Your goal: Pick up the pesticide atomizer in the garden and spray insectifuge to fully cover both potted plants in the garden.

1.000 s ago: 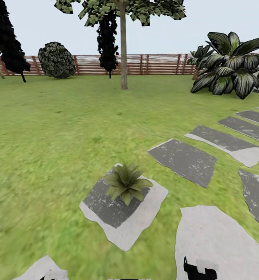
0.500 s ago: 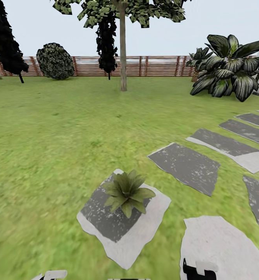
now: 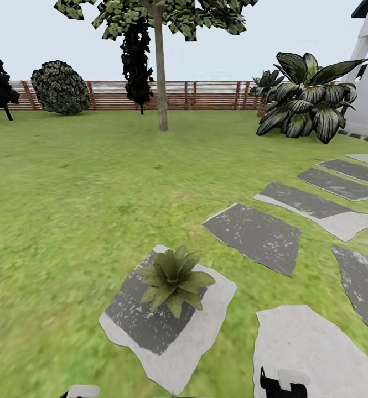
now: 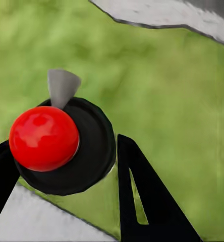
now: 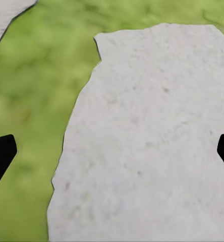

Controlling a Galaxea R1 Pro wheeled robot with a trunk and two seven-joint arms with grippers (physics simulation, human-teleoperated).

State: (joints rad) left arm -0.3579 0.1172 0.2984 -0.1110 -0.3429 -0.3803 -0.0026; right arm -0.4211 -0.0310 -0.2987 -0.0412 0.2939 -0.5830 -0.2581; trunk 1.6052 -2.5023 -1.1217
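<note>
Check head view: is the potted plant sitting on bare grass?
No. The potted plant stands on a grey stepping stone, with lawn all around that stone.

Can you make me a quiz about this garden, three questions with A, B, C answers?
1. Where does the potted plant stand?
A on a table
B on a stepping stone
C in a basket

2. What colour is the round knob on the pesticide atomizer?
A blue
B red
C yellow

3. How is the right pincer?
A open
B shut on a leaf
C shut on a pebble

Answers:
1 B, grey stone lies under it on every side.
2 B, the left wrist view shows a shiny red ball.
3 A, its fingers stand far apart with nothing between them.
</note>
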